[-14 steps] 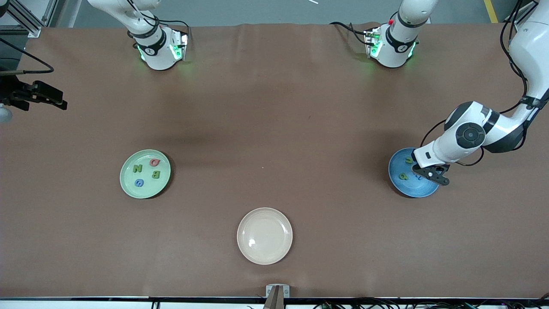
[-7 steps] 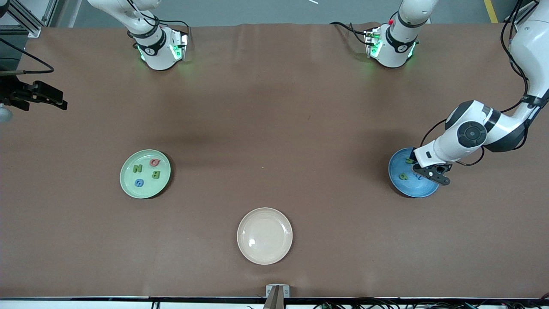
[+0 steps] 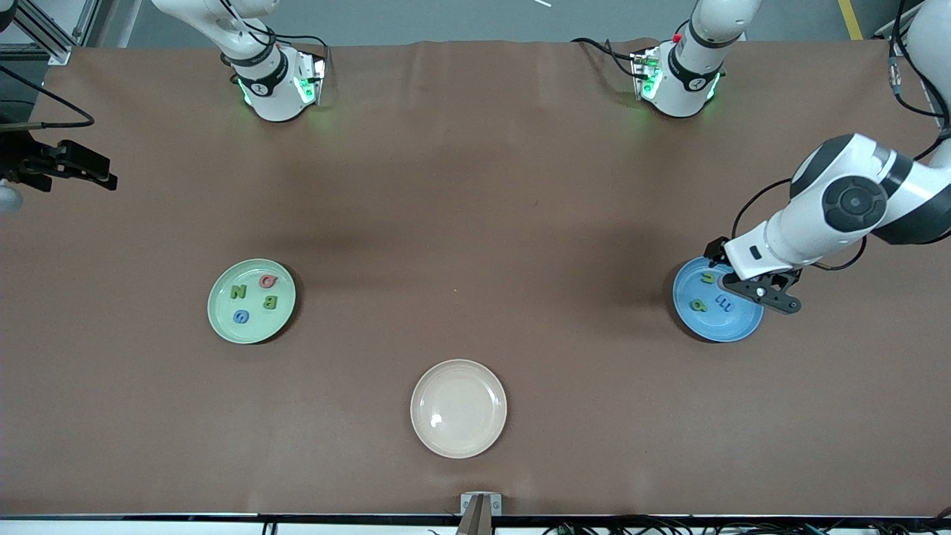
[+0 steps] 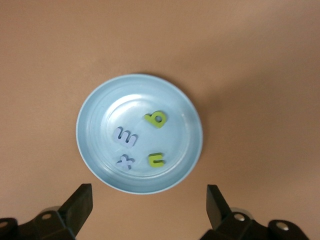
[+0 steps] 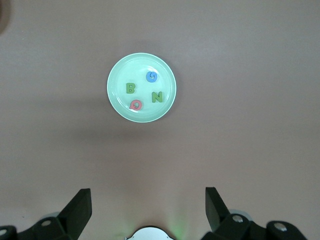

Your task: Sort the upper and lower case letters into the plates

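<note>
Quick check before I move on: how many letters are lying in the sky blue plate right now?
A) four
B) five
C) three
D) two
A: the left wrist view shows four letters in the sky blue plate: a green b, a green n, a pale blue m and a pale blue x. The open left gripper hangs above the plate, holding nothing.

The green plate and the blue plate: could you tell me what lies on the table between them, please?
An empty white plate lies between the green plate and the blue plate, a little nearer the front, as the front view shows.
</note>
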{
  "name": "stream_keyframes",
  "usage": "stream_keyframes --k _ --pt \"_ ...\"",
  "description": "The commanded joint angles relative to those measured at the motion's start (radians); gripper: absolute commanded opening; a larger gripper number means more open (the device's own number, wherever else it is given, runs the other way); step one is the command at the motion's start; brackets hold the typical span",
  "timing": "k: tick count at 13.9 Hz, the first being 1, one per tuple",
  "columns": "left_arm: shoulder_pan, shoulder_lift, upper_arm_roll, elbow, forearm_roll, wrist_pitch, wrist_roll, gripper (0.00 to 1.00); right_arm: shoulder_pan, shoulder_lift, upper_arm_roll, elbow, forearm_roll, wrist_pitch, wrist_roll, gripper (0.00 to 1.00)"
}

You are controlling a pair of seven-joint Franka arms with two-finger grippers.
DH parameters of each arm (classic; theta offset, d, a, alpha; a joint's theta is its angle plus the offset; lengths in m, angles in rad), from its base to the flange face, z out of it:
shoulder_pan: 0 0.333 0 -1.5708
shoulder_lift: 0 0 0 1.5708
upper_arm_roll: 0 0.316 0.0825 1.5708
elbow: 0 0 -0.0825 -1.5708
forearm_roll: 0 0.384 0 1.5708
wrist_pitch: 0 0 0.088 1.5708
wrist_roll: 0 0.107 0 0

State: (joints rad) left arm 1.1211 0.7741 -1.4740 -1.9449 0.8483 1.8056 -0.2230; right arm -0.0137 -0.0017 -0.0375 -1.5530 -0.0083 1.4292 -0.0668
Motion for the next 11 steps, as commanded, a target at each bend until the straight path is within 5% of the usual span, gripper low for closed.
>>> stream_keyframes --k 1,6,11 --pt "-0.004 -0.057 -0.014 0.041 -0.087 -0.017 -0.007 1.0 0.003 -0.035 -0.004 -0.035 0.011 0.008 -0.005 1.0" --pt "-0.148 -0.359 0.154 0.185 -0.504 -0.008 0.08 1.0 0.003 -0.035 -0.004 -0.035 0.013 0.007 -0.005 1.0" --pt "-0.187 -0.542 0.348 0.231 -0.691 0.004 0.226 1.0 0.001 -0.034 -0.004 -0.036 0.013 0.007 -0.005 1.0"
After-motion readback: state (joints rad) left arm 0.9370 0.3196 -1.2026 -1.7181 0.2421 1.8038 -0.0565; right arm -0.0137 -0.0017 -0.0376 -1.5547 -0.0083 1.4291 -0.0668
